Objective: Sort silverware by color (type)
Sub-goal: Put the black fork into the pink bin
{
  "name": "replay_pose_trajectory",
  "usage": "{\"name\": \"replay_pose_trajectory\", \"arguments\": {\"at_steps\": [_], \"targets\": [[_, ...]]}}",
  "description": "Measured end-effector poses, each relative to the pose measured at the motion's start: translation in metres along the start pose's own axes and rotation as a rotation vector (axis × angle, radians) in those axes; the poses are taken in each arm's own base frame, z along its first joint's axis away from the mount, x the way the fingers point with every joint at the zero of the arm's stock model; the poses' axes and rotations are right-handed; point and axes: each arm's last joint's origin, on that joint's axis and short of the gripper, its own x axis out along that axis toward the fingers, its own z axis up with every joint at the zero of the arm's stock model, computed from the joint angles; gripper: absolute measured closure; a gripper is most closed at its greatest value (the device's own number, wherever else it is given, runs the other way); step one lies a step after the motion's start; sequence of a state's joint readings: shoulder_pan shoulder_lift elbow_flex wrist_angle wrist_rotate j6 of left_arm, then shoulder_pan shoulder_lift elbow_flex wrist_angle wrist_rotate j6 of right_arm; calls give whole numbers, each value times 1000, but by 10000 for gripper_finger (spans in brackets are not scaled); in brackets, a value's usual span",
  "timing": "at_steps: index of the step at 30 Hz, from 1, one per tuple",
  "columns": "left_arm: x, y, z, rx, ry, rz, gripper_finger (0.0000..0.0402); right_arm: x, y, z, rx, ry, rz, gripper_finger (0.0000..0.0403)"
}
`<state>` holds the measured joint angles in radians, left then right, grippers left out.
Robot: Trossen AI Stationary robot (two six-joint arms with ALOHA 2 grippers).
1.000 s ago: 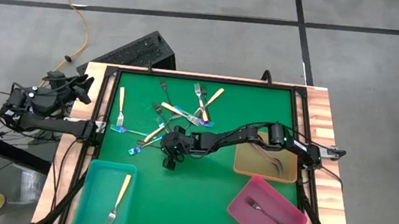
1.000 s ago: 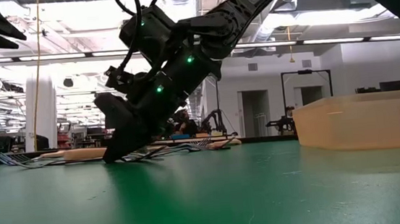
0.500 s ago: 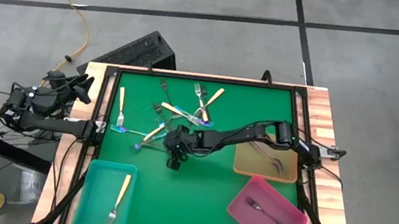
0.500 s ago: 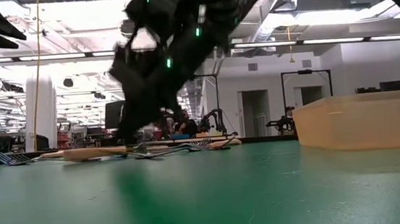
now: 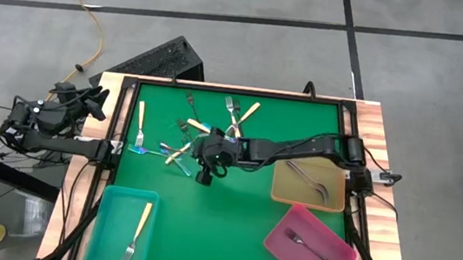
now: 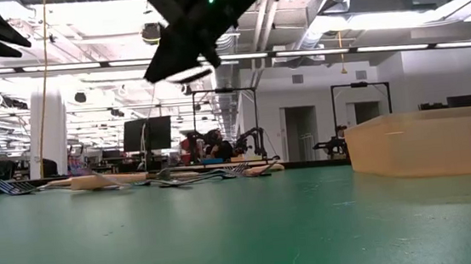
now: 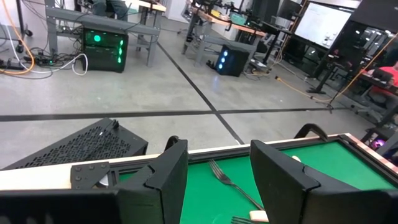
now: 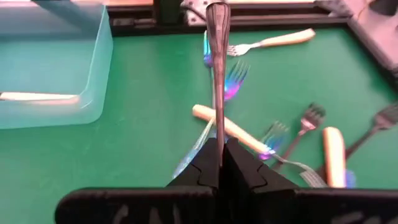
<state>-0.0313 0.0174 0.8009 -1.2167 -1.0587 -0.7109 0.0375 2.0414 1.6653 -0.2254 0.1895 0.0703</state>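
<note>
1. Right pincer point(image 8: 217, 163): pressed together on a dark metal fork point(image 8: 217, 68), whose long axis runs straight out from the fingertips.
2. It hangs above the loose fork pile point(image 5: 205, 127); the tan tray point(image 5: 286, 189) lies well apart, toward the right arm's base.
3. Left pincer point(image 7: 217, 180): spread, parked off the surface point(image 5: 230, 217), beyond the pile.

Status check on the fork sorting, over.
Right gripper shut on dark fork, lifted above pile. Left gripper open, parked at table's edge. Nothing blocking.
</note>
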Motion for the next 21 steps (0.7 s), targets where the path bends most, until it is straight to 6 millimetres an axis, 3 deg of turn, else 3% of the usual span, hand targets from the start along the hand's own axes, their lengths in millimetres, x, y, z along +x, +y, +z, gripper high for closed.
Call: {"name": "replay_pose_trajectory", "arguments": {"at_steps": [11,21], "targets": [[0,0,0,0,0,0,243,-56,-9,23,-33,2,-119,373],[0,0,0,0,0,0,243,-128,16,32,-77,32,-174,371]]}}
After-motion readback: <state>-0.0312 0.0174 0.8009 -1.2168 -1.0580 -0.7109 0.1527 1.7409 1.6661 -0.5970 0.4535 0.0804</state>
